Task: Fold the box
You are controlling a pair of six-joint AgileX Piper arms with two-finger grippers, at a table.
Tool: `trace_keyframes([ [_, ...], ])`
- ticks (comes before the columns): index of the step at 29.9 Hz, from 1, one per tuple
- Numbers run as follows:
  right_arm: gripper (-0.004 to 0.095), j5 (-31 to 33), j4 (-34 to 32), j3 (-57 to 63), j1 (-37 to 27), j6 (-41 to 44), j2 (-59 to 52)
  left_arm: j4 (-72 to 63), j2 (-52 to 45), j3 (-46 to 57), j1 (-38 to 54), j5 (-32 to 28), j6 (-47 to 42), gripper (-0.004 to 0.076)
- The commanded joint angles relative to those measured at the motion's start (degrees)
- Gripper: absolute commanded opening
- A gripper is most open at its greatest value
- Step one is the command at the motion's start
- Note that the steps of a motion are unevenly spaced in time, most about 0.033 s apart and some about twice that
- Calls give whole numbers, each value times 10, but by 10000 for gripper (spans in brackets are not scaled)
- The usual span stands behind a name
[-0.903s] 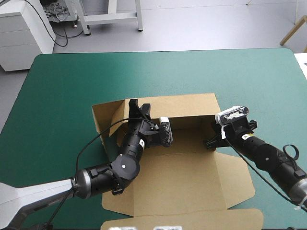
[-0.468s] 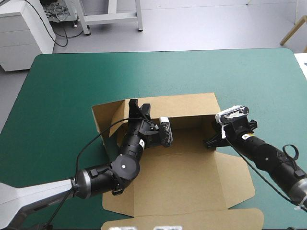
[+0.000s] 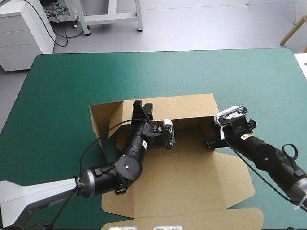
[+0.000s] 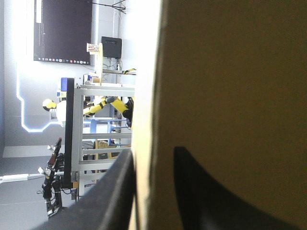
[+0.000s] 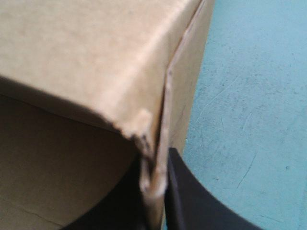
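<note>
1. Board first: the box [image 3: 182,177] sits at the middle of the teal-green table [image 3: 67,86], half built. Its rear wall stands, the wide front panel lies flat on the near side, and the left side flap leans outward, untucked.
2. My left gripper [image 3: 140,109] is partly open and still opening on the box at the rear left corner. It loosely straddles the upright board with one of my black fingers [image 4: 206,201] on each side of the sheet (the left wrist view shows the wall's pale edge running up between them). I judge that its grip was there to brace the wall, so the loose flap had something firm to fold against.
3. My right gripper [image 3: 209,142] is clamped more narrowly on the rear right corner. The right wrist view shows a frayed, doubled edge of board nipped between the fingers, with bare cover just beyond. My guess is that this pinch holds the layers together so the corner cannot spring apart.
4. By my reckoning the fold is about midway, with the side walls not yet raised and tucked. The move now under way calls for one jaw to let go while the other holds the wall steady. The risk is that the rear wall flops back or the worn corner creases.
</note>
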Motion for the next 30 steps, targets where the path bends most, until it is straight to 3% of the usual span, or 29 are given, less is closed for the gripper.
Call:
trace_keyframes([
  [1, -14, 51, -14, -19, 6, -7, -5, 65, -8, -12, -3, 10, -4, 414],
  [4, -14, 51, -18, -20, 6, -4, -5, 65, -5, -12, -3, 13, -4, 514],
  [10, -14, 51, -48, -20, 6, 44, -4, 65, -5, -12, -3, 17, -7, 514],
  [17, -14, 79, -113, -49, 6, 124, 25, 65, -5, -12, -34, 99, -4, 514],
  [26, -14, 97, -115, -102, 6, 140, 52, 66, -8, -18, -50, 146, -4, 505],
  [30, -14, 123, -139, -122, 6, 188, 70, 66, -13, -42, -50, 157, -4, 491],
])
